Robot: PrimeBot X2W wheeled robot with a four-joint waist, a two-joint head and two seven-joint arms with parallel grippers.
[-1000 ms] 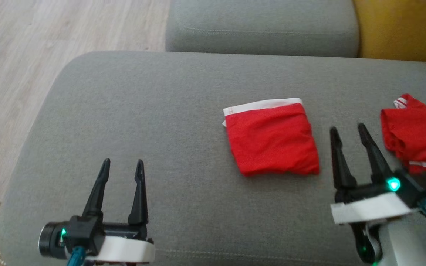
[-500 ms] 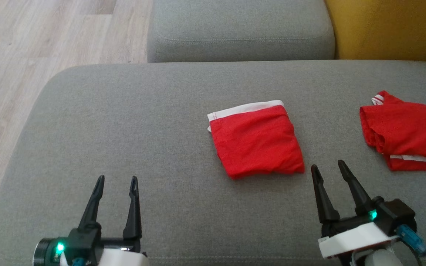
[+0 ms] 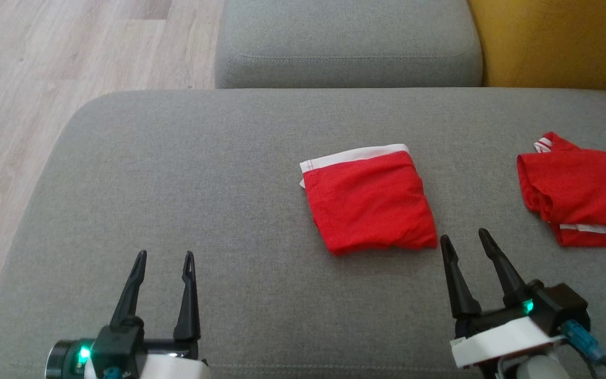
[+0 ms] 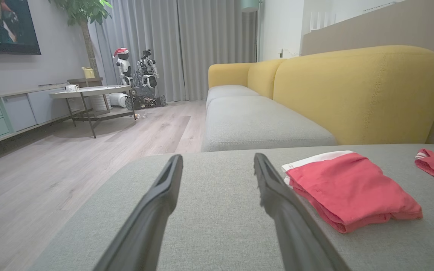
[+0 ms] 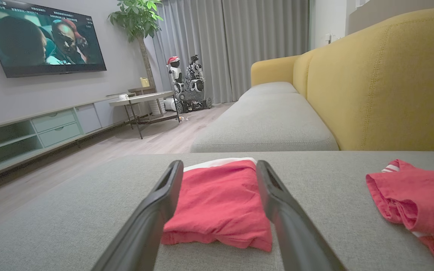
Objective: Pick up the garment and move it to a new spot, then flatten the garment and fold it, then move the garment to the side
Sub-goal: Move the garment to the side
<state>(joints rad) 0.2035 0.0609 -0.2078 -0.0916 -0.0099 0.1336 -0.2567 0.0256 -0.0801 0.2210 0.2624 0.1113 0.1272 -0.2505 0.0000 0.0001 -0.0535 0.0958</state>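
At the near edge of the grey fabric sofa cushion (image 3: 203, 184), the left hand (image 3: 165, 253) and the right hand (image 3: 463, 235) are both empty, fingers spread. Just beyond the right hand lies the folded red garment with white waistband (image 3: 370, 202), and a crumpled red cloth (image 3: 582, 195) lies farther right.

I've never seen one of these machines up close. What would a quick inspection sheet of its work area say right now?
Surface: grey sofa cushion, smooth fabric.
Job's things: folded red garment, white waistband, mid-cushion; rumpled red garment apart, towards the right.
Clutter: nothing seen.
Claws: left claw open, empty, over the cushion; right claw open, empty, close to the folded garment's near right corner.
Cables: blue plug with dark cable at the right wrist.
Surroundings: wooden floor, yellow backrest, television, side table, potted plant, another robot.
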